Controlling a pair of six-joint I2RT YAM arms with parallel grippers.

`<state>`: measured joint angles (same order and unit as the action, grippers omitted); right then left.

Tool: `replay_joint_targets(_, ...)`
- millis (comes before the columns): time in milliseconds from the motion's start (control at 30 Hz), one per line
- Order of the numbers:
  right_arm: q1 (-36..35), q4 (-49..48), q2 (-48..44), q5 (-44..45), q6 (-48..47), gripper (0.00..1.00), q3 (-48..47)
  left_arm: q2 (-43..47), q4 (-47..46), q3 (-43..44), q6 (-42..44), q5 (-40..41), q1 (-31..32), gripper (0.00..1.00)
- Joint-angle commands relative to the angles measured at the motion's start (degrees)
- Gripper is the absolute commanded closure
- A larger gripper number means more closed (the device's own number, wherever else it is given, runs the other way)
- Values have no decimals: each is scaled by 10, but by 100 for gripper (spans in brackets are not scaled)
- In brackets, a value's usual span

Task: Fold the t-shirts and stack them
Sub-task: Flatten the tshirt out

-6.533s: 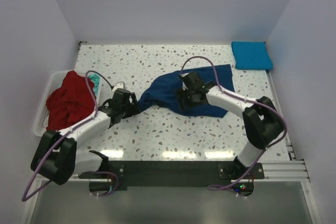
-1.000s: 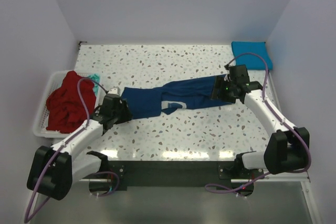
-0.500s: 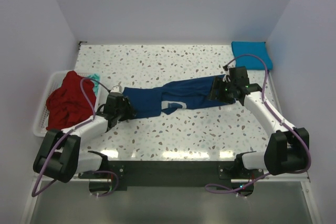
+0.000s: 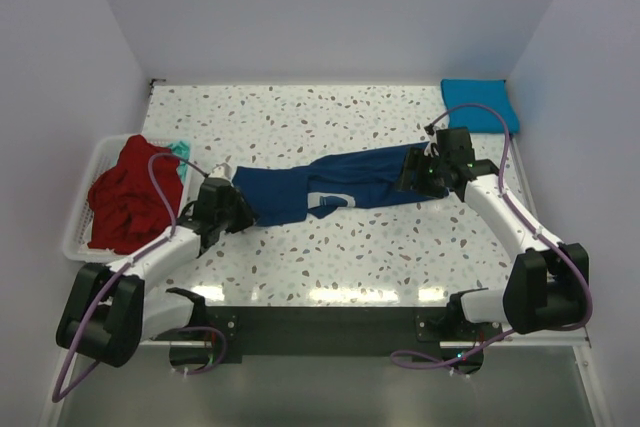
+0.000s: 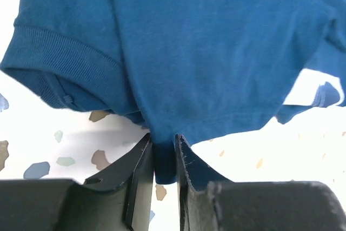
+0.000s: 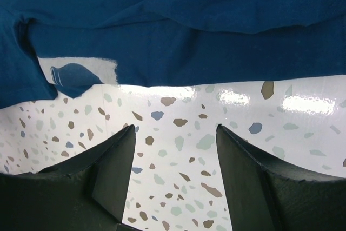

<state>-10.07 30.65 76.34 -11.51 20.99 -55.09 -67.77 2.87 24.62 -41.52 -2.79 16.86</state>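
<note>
Nearest to us on the left, the left gripper (image 5: pixel 162 140) has its fingers drawn together on a fold at the hem of the navy t-shirt (image 4: pixel 345 185), with dark cloth pinched in the narrow gap between them. This grip is at the shirt's left end, just beside a ribbed sleeve cuff (image 5: pixel 65 63).

The navy t-shirt lies stretched out left to right across the middle of the speckled table (image 4: pixel 350 257), and its pale print (image 6: pixel 81 71) shows on the near side.

At the shirt's right end we see the right gripper (image 6: pixel 174 131) with its fingers wide apart over bare table. It holds nothing, and the cloth edge lies just beyond the fingertips.

Further left, the red t-shirt (image 4: pixel 130 197) is heaped in the white basket (image 4: pixel 75 247), and a bit of teal cloth (image 4: pixel 180 152) shows at its far edge.

In the far right corner rests the folded turquoise t-shirt (image 4: pixel 480 105), well apart from both grippers.
</note>
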Motion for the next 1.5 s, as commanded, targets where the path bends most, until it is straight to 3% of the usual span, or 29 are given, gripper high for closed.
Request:
replay_joint_targets(0, 2, -24, -4, 2, 3, 35, 2, 18, -16, -2, -15, -6, -4, 75)
replay_joint_targets(367, 1, -22, -15, 8, 0, 35, 13, 53, -73, -35, -65, 23, -4, 71)
replay_joint_targets(733, 1, -34, -14, 25, 0, 35, 30, 6, -135, -51, -71, 22, -4, 71)
replay_joint_targets(833, 1, -38, -11, 71, 2, 35, 30, 8, -132, -40, -67, 17, -4, 81)
replay_joint_targets(933, 4, -31, 5, 114, 12, 35, 11, 22, -103, -14, -59, 9, -4, 98)
replay_joint_targets(1033, 20, -50, 15, 139, 43, 35, 4, 48, -64, 15, -46, 16, -3, 100)
replay_joint_targets(1467, 84, -292, 103, 50, 308, 36, 64, 73, 12, 82, -6, 7, -3, 100)
